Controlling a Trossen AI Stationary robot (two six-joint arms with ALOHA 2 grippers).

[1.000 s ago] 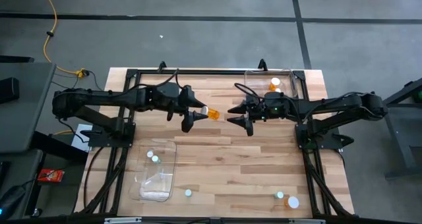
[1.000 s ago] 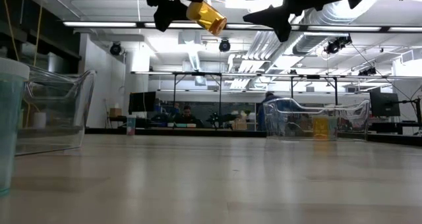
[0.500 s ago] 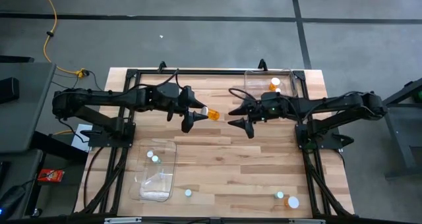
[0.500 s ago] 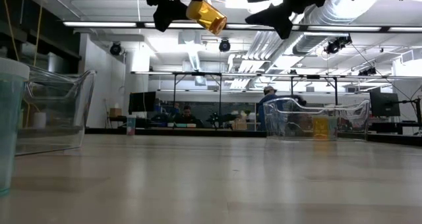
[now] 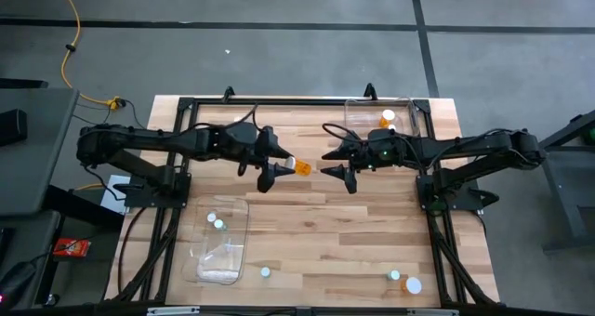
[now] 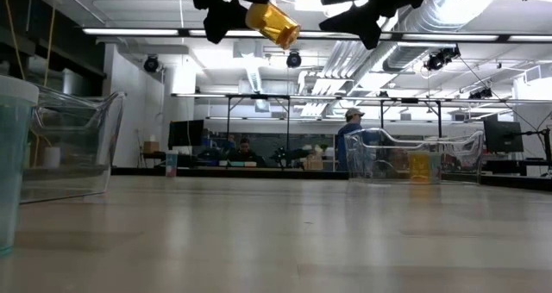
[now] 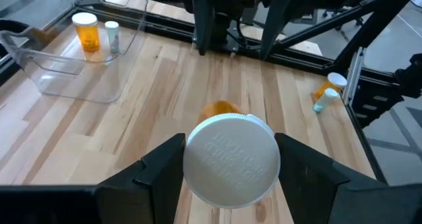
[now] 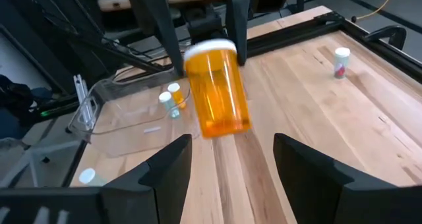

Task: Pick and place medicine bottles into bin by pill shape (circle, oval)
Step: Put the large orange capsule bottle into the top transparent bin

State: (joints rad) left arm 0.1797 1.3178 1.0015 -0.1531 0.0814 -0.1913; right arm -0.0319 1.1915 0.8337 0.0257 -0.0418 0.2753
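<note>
My left gripper [image 5: 276, 167] is shut on an orange-amber medicine bottle [image 5: 302, 166] with a white cap, high above the table's middle. The bottle also shows in the low view [image 6: 273, 24] and the right wrist view [image 8: 217, 92]. My right gripper [image 5: 327, 164] is open and empty. It faces the bottle's free end from the table's right, a short gap away, and its fingers [image 8: 165, 168] stand apart below the bottle in its wrist view. My left gripper pinches the bottle's white cap [image 7: 231, 159] between its two fingers [image 7: 165, 168], one on each side of the cap. The fingers come level from the table's left. The amber body [image 6: 276, 26] sticks out past the fingertips toward the right gripper, tilted slightly down, lifted clear.
A clear bin [image 5: 409, 111] at the far right holds an orange bottle [image 5: 386, 119]. A clear bin [image 5: 244, 237] at the near left holds two small bottles [image 5: 216, 220]. Loose bottles lie near the front edge [image 5: 265, 271] and at the near right [image 5: 403, 281].
My left gripper has shifted a little toward the table's near edge with the bottle, which stays lifted clear and still points at the right gripper.
</note>
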